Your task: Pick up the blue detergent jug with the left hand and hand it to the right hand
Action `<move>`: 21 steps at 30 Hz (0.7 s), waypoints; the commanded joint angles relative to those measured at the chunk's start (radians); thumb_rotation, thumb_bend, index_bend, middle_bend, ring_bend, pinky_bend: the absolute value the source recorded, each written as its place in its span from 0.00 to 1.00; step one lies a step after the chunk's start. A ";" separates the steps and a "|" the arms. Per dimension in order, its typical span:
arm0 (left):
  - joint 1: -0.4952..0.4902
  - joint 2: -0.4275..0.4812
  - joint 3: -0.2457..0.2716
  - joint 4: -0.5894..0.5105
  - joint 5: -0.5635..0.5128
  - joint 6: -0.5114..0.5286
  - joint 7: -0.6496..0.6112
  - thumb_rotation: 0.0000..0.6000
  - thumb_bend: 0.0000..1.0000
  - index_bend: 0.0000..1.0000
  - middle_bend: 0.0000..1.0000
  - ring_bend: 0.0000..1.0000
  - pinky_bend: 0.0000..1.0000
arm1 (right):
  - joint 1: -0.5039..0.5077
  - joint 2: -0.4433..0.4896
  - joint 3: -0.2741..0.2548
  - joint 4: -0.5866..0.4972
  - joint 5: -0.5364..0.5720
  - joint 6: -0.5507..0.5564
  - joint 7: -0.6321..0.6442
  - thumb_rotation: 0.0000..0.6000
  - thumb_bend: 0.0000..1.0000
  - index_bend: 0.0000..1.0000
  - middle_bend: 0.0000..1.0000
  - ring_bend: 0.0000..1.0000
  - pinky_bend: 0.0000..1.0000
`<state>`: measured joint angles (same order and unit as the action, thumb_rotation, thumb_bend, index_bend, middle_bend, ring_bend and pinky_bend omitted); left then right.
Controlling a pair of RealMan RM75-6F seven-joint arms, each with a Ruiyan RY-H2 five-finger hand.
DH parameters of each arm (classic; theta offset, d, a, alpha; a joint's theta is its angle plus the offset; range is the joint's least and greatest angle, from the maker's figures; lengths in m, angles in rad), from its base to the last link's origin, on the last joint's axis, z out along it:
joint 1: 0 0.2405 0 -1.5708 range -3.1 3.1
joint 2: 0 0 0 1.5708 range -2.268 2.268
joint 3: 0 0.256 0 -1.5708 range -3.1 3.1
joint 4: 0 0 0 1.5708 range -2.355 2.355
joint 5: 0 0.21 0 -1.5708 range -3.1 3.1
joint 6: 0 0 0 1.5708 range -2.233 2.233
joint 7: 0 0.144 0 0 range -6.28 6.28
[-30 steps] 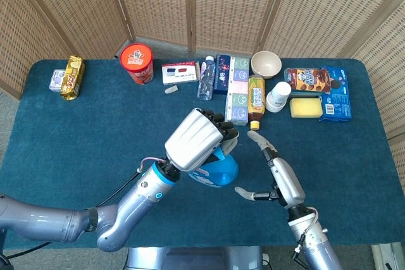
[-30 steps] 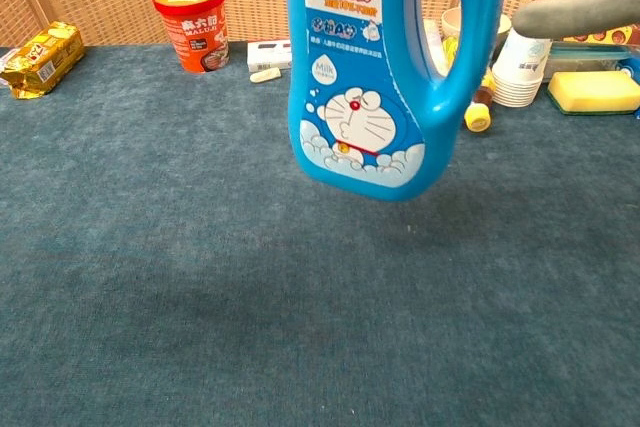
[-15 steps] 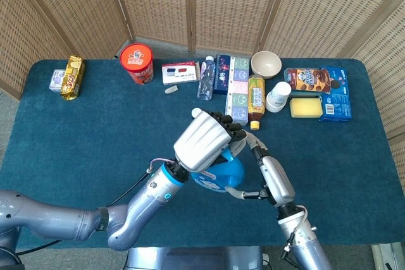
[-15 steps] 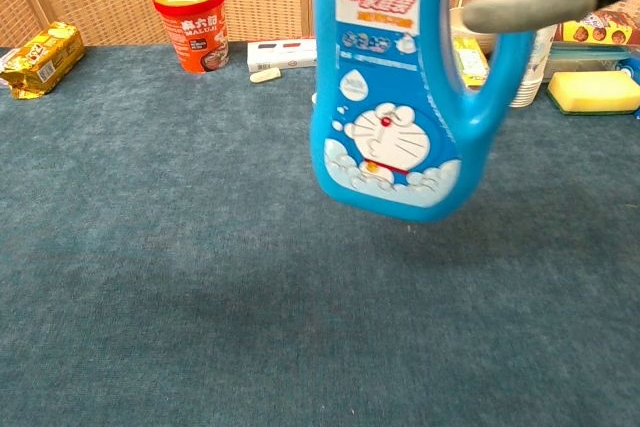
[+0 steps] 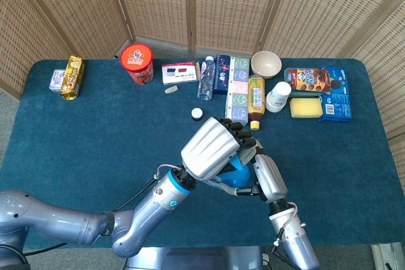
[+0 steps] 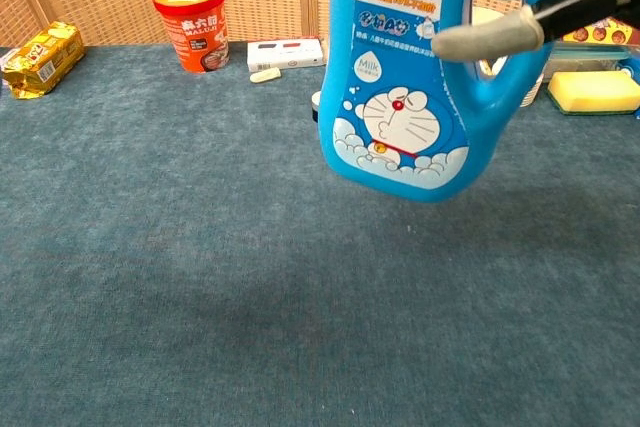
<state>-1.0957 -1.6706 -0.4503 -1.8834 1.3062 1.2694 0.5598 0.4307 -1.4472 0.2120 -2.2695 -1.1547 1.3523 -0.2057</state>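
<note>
Scene: A blue detergent jug (image 6: 420, 77) is being held in the air above the blue-carpeted table (image 5: 95, 131), between two robot hands near the table's front edge.
Jug: In the chest view it is being shown upright and clear of the table, its cartoon-cat label turned to the camera; in the head view only a patch of blue is being left visible between the hands.
Left robot hand: The left robot hand (image 5: 212, 147) is being kept closed over the upper part of the jug, which is being carried from above; the exact hold is being hidden by the back of the hand.
Right robot hand: The right robot hand (image 5: 264, 175) is being pressed against the jug's side, and in the chest view one of its fingers (image 6: 490, 39) is being shown reaching across the handle opening. Whether a firm grip is being made cannot be told from either view.
Done: The pick-up with the left hand is being judged complete, since the jug is off the table.
Left: The hand-over is being judged under way but unfinished; the right hand's grip is yet to be secured and the left hand's hold yet to be released.
Background: A red snack tub (image 5: 137, 62), a bowl (image 5: 266, 64) and a yellow sponge (image 6: 594, 91) are being left along the far side.
</note>
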 commanded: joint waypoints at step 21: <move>0.032 0.042 0.028 0.005 0.024 0.009 -0.003 1.00 0.46 0.76 0.75 0.69 0.78 | -0.025 0.103 0.018 0.018 0.013 -0.037 0.106 1.00 0.07 0.00 0.09 0.00 0.00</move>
<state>-1.0654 -1.6293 -0.4222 -1.8801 1.3294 1.2772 0.5589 0.4067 -1.3486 0.2273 -2.2524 -1.1435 1.3185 -0.1044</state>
